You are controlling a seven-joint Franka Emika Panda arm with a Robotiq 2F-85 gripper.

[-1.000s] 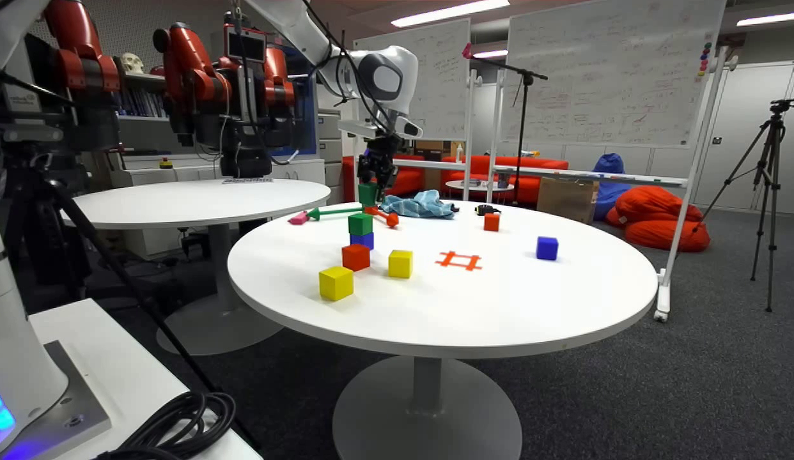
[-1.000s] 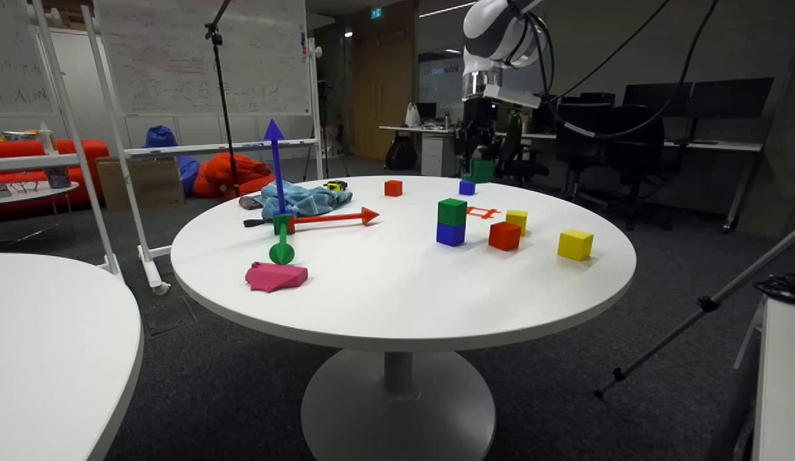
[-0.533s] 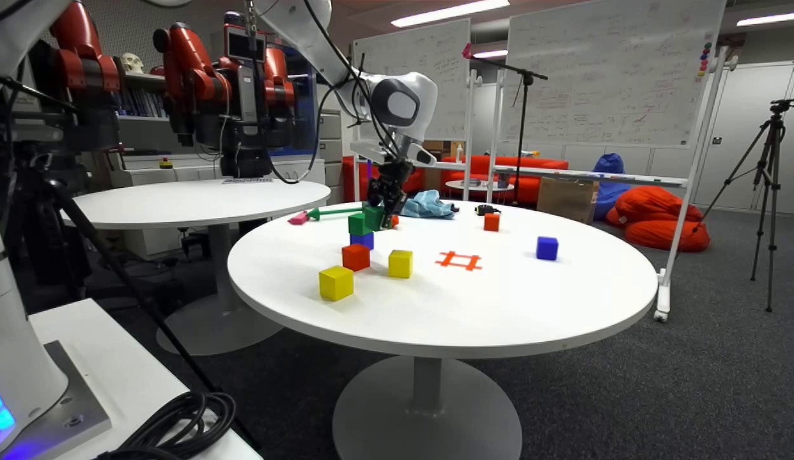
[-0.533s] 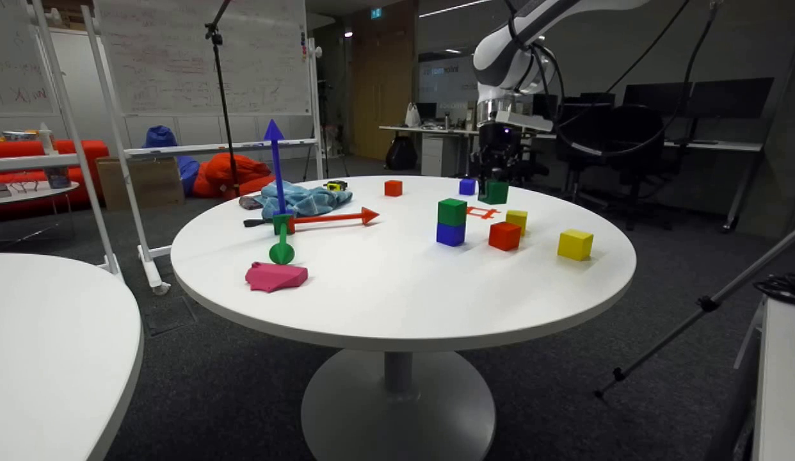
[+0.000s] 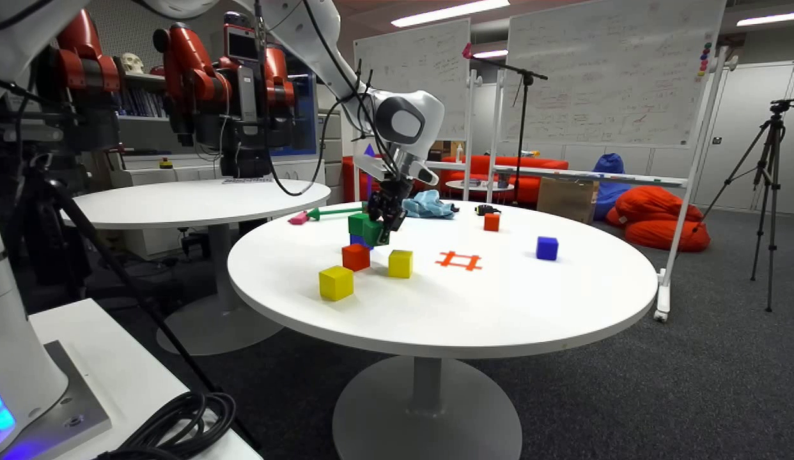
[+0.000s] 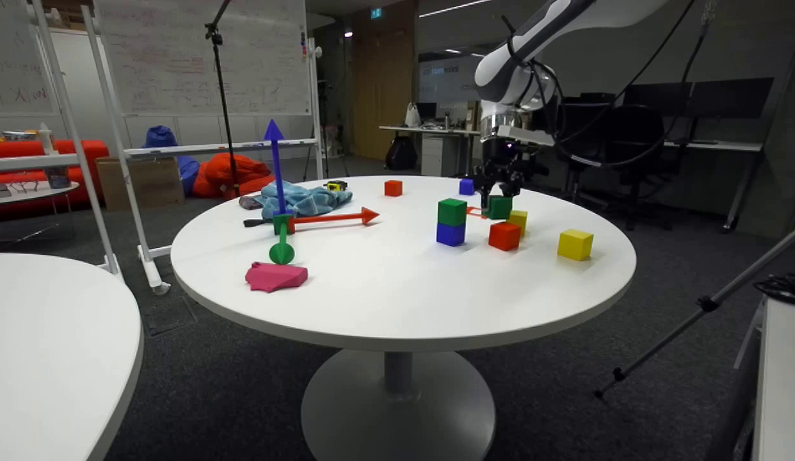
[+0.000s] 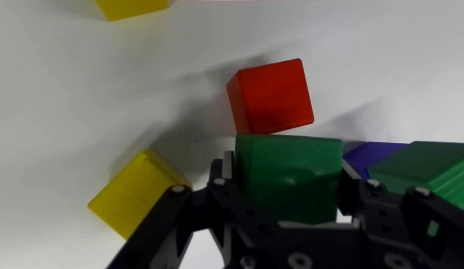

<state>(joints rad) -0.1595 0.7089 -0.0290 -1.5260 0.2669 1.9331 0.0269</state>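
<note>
Green cube (image 7: 290, 177): clasped between the two fingers of your gripper (image 7: 288, 164), off the surface of the round white table (image 6: 397, 301). Your wrist view shows it filling the gap, one finger at each side. Both exterior views show it low over the table, near other cubes.

Around the grip, by your wrist view: a red cube (image 7: 275, 97) sits on the table just beyond the held one, its lower edge partly covered by it. At the left, a yellow cube (image 7: 136, 194) sits near your gripper, partly hidden behind a finger. A second yellow cube (image 7: 133, 6) shows at the top edge, cut off. At the right, a blue cube (image 6: 450, 234) carries an upper green cube (image 6: 452, 212); you have one finger close beside this pair, and you cannot tell whether they touch.

Farther out: in an exterior view you find a far red cube (image 5: 492, 222) and a far blue cube (image 5: 547, 248), both well apart from your gripper. An orange outline (image 5: 459, 260) lies flat on the table between the yellow cube near your gripper and the far blue cube. Also on the table, in an exterior view: a light blue cloth (image 6: 308, 200), a three-arrow model (image 6: 282, 223) with its blue arrow (image 6: 277, 166) pointing up, and a pink piece (image 6: 276, 276) lying near its green arrow (image 6: 281, 252).
</note>
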